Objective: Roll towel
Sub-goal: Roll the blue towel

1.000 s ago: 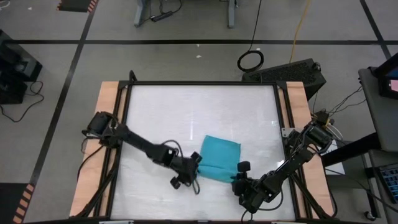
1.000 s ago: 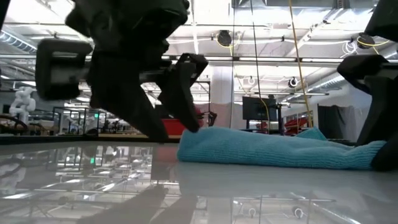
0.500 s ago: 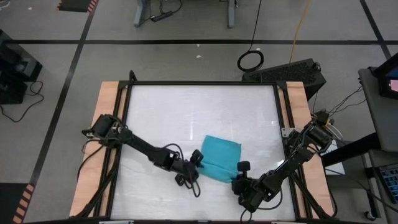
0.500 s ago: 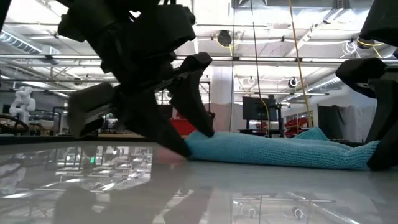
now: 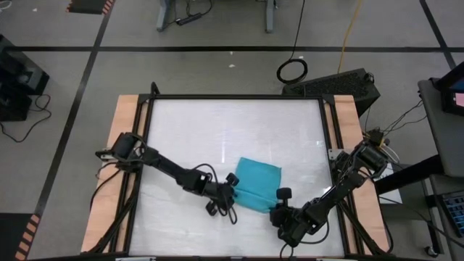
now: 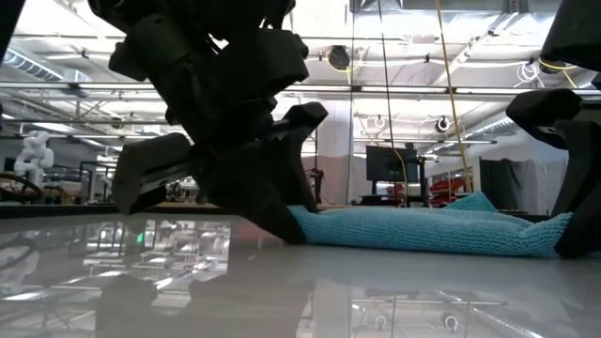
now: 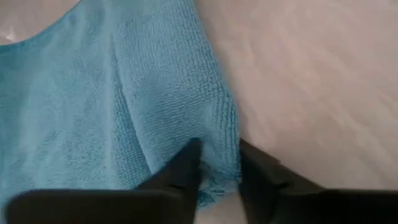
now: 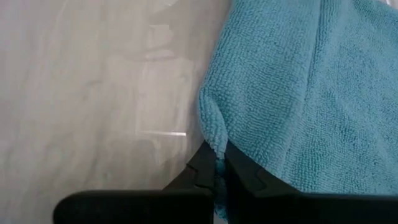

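The turquoise towel (image 5: 257, 181) lies flat on the white tabletop (image 5: 217, 130), right of centre and toward the near edge. In the low view the towel (image 6: 423, 230) is a low, several-layered pad. My left gripper (image 5: 230, 196) is at its near-left corner, fingers closed in on the cloth (image 7: 219, 180). My right gripper (image 5: 277, 208) is at the near-right corner, shut on the cloth (image 8: 217, 171). My left gripper has the towel's near-left corner edge (image 7: 221, 158) between its two fingers. It comes in low from the table's left, slanting down. The cloth fills the gap between them, and the towel lies on the table. My right gripper pinches the towel's edge at the near-right corner (image 8: 214, 146) between its two fingertips, coming from the near right. The cloth puckers into a small fold just ahead of the fingers. The rest of the towel lies flat on the table.
Bare white tabletop stretches far and left of the towel. Wooden rails (image 5: 123, 145) and a black frame bound the table's sides. Beyond the far right corner, a black box (image 5: 341, 85) and a cable coil (image 5: 292, 70) are on the floor.
My left gripper has moved toward the table's right, up to the towel's near-left corner, and its fingers have closed in on the cloth. The towel has stayed flat on the table. My right arm has kept its place.
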`<state>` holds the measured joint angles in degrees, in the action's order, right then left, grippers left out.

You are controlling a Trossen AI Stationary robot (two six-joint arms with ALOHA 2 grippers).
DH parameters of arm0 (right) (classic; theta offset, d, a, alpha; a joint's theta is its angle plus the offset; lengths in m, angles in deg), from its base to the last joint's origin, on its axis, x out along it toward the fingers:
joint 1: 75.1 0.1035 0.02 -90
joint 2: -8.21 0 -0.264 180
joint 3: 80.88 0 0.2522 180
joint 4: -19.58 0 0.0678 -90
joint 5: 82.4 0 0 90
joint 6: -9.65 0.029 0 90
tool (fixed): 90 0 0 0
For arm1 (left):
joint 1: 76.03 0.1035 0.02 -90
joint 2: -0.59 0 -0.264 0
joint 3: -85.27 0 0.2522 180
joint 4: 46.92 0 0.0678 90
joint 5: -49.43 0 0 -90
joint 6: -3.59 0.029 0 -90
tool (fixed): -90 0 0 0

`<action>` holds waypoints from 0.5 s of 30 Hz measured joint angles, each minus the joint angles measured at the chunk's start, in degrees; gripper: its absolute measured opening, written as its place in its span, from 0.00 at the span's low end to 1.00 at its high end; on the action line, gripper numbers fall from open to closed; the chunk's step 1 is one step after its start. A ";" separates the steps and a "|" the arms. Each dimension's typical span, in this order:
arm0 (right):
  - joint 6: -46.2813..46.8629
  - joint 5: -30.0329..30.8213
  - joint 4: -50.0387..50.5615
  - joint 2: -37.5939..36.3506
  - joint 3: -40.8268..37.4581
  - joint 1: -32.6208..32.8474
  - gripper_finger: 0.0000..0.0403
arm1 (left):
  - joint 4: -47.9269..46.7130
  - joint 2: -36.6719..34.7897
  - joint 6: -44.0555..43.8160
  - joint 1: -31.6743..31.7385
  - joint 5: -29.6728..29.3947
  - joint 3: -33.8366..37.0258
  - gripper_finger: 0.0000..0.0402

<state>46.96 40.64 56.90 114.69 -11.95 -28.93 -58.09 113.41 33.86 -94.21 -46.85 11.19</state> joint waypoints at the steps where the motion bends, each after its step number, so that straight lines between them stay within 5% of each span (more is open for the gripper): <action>1: 0.06 -0.15 -0.04 -0.13 -0.02 0.00 0.01 | 0.04 0.00 0.00 0.21 0.35 0.00 0.18; 4: 0.86 -0.78 -0.06 -0.87 -0.12 -0.04 0.01 | 0.08 -0.28 -1.14 1.22 2.14 0.08 0.04; 7: 2.27 -1.46 0.10 -2.02 -0.23 -0.01 0.01 | -0.34 -1.04 -6.17 2.94 7.29 0.14 0.03; 15: 10.41 -4.19 -1.35 -5.63 -0.17 -0.04 0.01 | -0.70 -1.97 -25.27 8.78 34.27 0.20 0.02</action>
<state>57.38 36.45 55.55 109.06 -12.12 -28.96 -58.79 111.44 8.59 -85.44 -12.59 11.39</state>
